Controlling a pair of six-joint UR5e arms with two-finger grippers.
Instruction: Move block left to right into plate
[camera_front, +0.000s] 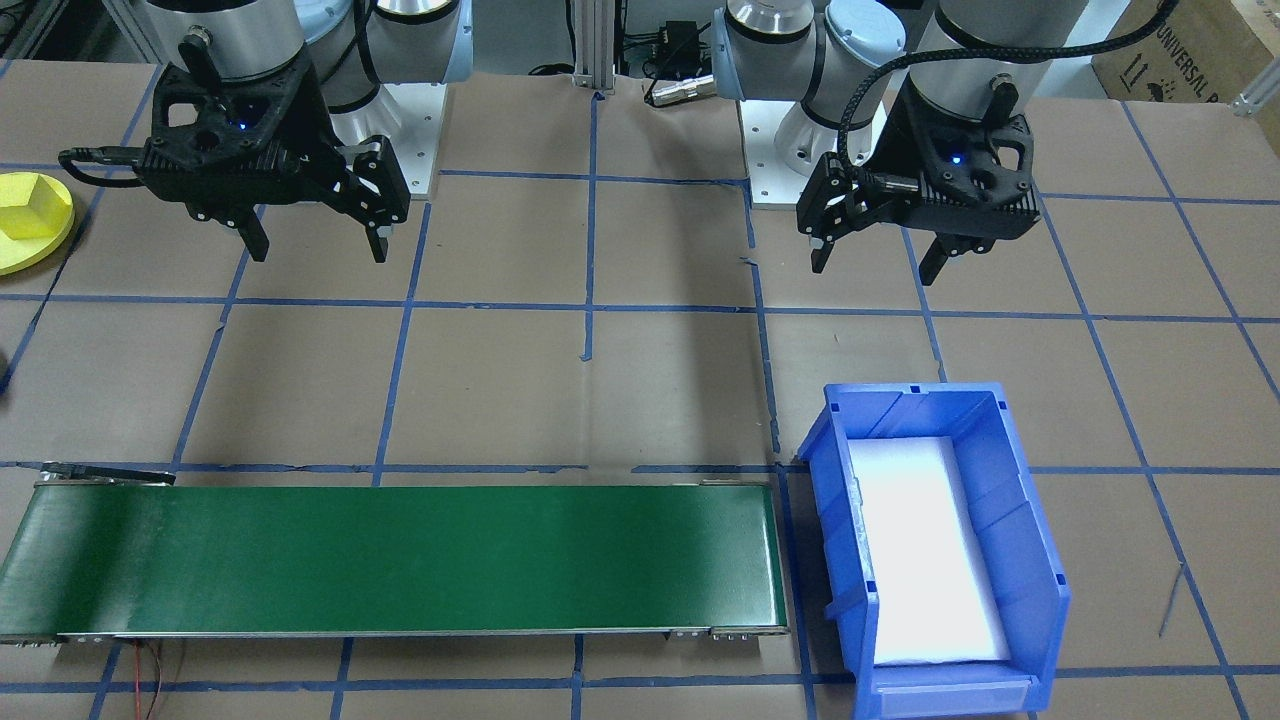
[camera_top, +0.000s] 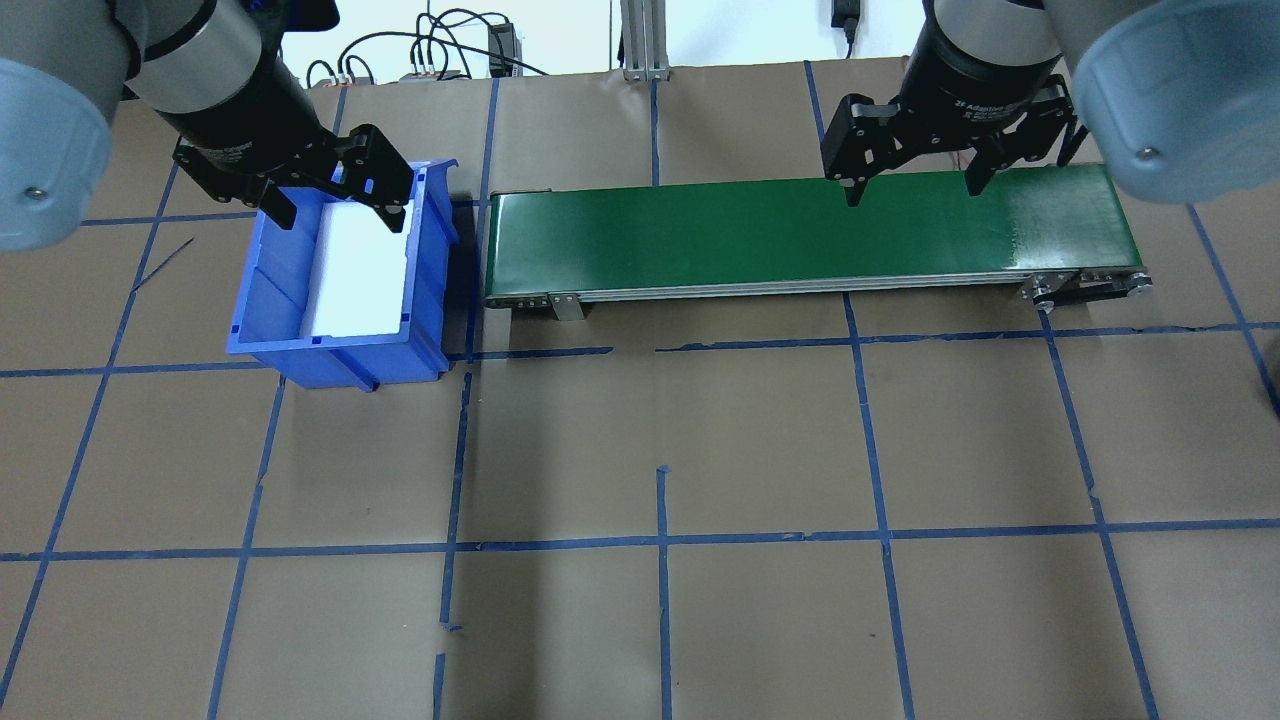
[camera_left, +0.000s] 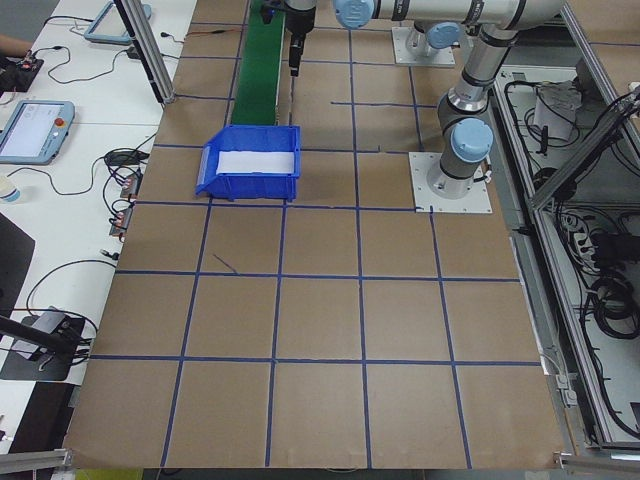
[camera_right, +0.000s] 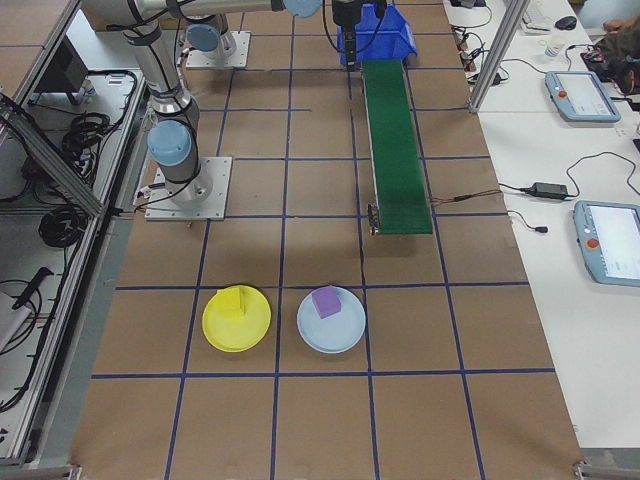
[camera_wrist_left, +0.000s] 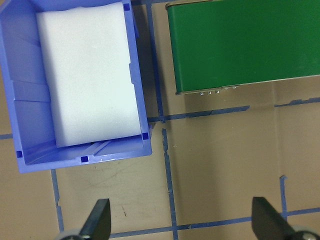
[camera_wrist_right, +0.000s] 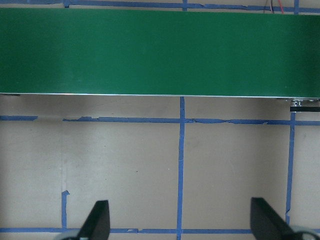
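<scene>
Brown paper covers the whole table (camera_top: 760, 450), and blue tape lines cut it into big squares. Seen from the right end of the table, the nearest things are two plates lying side by side on the paper. One is the yellow plate (camera_right: 236, 319), and a yellow block (camera_right: 232, 300) already sits on it, toward the robot's side. Just beside it is a light blue plate (camera_right: 331, 320) with a purple block (camera_right: 326, 301) on top. Farther along the table lies the long green conveyor belt (camera_right: 396, 140), and nothing rests on it. At its far end stands the blue bin (camera_top: 340, 280), which holds a flat white foam pad (camera_top: 358, 268). The bin and the belt are near each other but do not touch. The right gripper (camera_top: 910, 185) hangs in the air on the robot's side of the belt, with its two fingers spread wide and nothing between them. The left gripper (camera_top: 335, 212) hangs in the air near the blue bin, and its fingers are spread wide too, holding nothing. Both plates are well apart from both grippers.
</scene>
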